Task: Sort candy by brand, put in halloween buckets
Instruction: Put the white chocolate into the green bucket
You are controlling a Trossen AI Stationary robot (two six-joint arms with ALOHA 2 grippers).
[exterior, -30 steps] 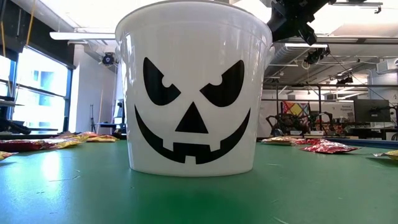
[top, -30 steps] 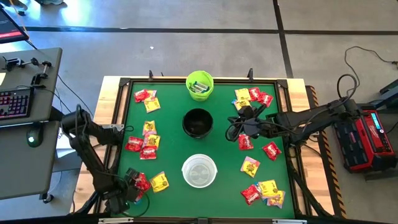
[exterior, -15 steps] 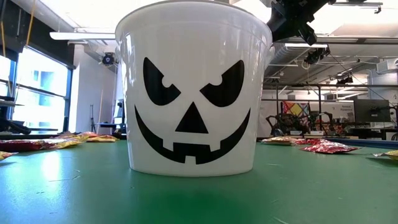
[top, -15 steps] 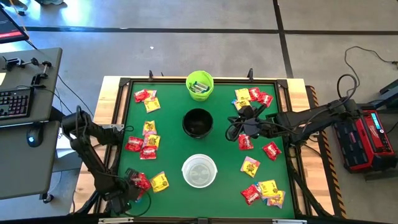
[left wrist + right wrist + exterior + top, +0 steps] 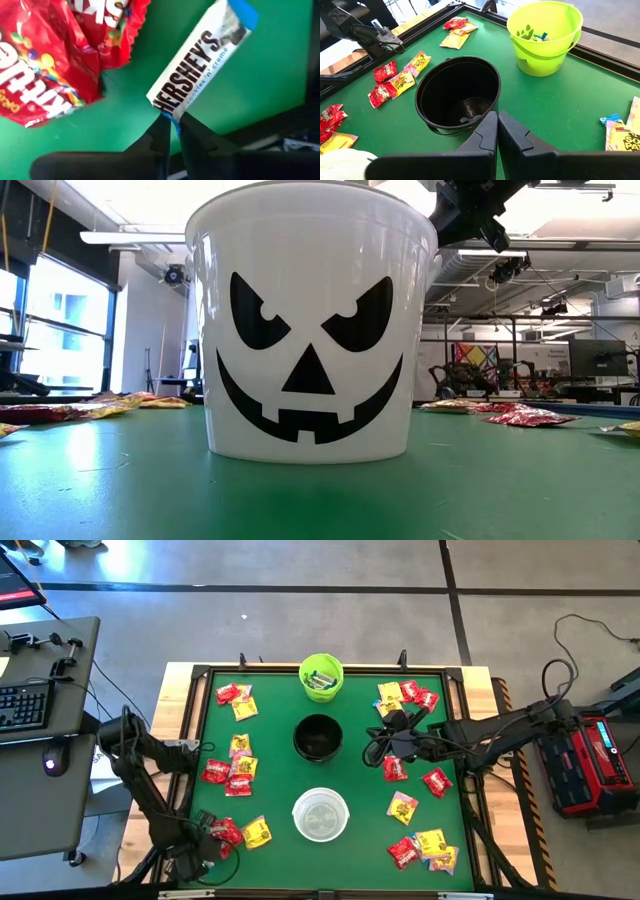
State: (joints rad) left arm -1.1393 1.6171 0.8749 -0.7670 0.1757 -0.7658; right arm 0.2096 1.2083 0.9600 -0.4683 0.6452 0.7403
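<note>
Hershey's bar (image 5: 202, 64) lying diagonally, blue end away, left pincer (image 5: 172, 131) pinching near end

Left gripper (image 5: 171, 131) pinching the near end of a white Hershey's cookies 'n' creme packet (image 5: 200, 65), red Skittles packets (image 5: 45, 55) lying just beside it, green table (image 5: 240, 85) showing beneath.

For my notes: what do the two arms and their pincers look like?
Both arms are dark, jointed, with black cables looping along them. The left pincer and the right pincer each end in two matte black wedge-shaped fingers tapering to narrow tips. No markings show on them.
</note>
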